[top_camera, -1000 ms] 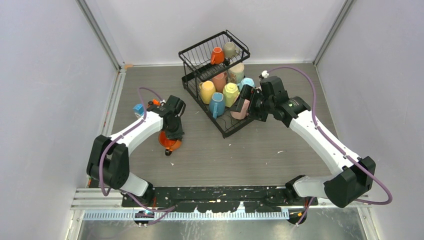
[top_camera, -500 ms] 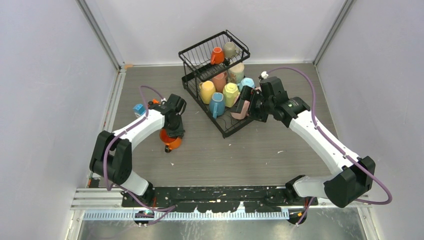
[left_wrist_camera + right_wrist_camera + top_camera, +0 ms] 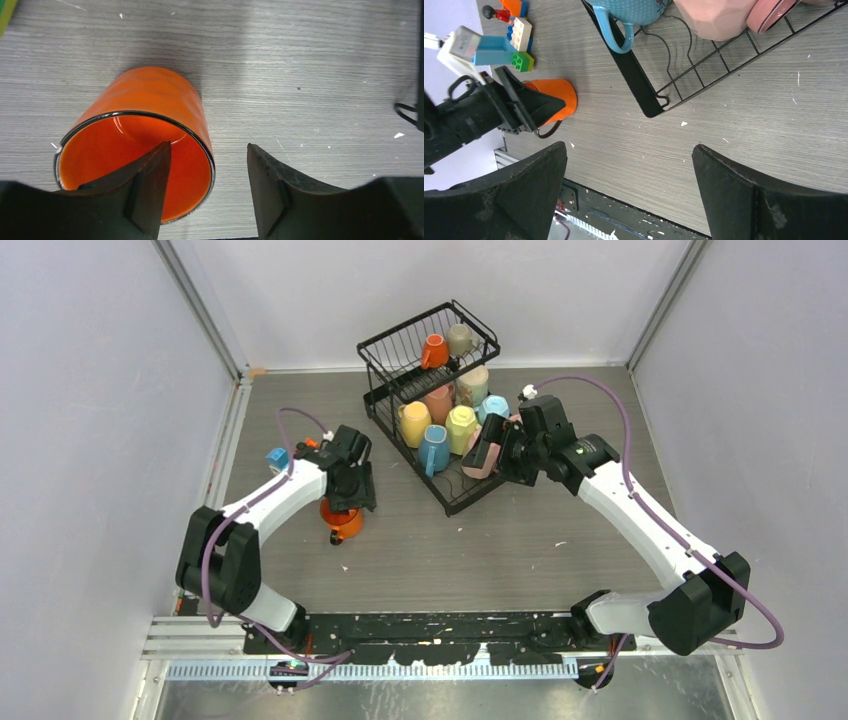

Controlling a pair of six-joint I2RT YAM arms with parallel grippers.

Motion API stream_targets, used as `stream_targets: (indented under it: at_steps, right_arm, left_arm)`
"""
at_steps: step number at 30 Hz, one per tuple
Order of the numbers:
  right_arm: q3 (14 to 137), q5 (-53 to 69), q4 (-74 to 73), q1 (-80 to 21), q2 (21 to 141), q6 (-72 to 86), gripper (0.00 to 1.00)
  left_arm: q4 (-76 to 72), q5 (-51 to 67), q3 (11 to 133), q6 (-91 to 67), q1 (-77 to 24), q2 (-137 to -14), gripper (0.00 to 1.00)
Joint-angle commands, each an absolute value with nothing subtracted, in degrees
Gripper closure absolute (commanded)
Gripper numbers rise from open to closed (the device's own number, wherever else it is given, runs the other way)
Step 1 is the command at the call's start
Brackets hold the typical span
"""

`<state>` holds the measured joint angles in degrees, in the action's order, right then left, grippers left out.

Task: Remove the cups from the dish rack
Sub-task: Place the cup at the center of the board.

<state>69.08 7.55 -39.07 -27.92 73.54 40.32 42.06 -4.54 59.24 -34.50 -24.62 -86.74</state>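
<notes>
L gripper (image 3: 208, 145) jaws partway open, straddling the wall of the orange cup (image 3: 145, 95). One finger's inside the mouth, the other outside w/ a gap, so no clamp. Cup sits mouth-up on table (image 3: 310, 65), apart from dish rack (image 3: 633, 77). R gripper (image 3: 629, 146) is wide open and empty, just beside pink cup (image 3: 714, 17) in rack.

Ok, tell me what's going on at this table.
Mugs are being unloaded from a black wire dish rack. The left tool hangs over an orange mug set on the table, jaws apart, one finger inside the rim and one outside, not squeezing it. The right tool is wide open beside the rack's near corner, close to a pink mug. Several mugs remain in the rack.
</notes>
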Motion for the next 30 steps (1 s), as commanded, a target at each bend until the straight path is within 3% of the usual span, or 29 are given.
stream_targets:
  at_steps: [1, 9, 14, 22, 30]
  right_arm:
    - [69.3, 5.06, -38.89, -28.25, 73.04, 39.04, 0.0]
    - [70.82, 0.45, -40.52, -28.32, 75.78, 38.26, 0.0]
    - [73.07, -5.03, -41.84, -29.49, 77.81, 37.79, 0.0]
    - [77.66, -11.49, -41.04, -34.47, 83.54, 40.08, 0.0]
    - [83.08, -15.7, -36.83, -38.82, 92.15, 42.99, 0.07]
  left_arm:
    - [42.47, -4.6, 63.26, -32.66, -24.26, -81.09, 0.38]
    - [43.59, -0.75, 65.23, -32.19, -24.26, -74.25, 0.1]
    - [44.02, 2.81, 65.83, -31.89, -24.26, -70.63, 0.01]
    - [45.74, 7.65, 67.82, -31.13, -24.26, -66.2, 0.0]
    - [47.42, 10.59, 69.6, -29.53, -24.26, -61.57, 0.0]
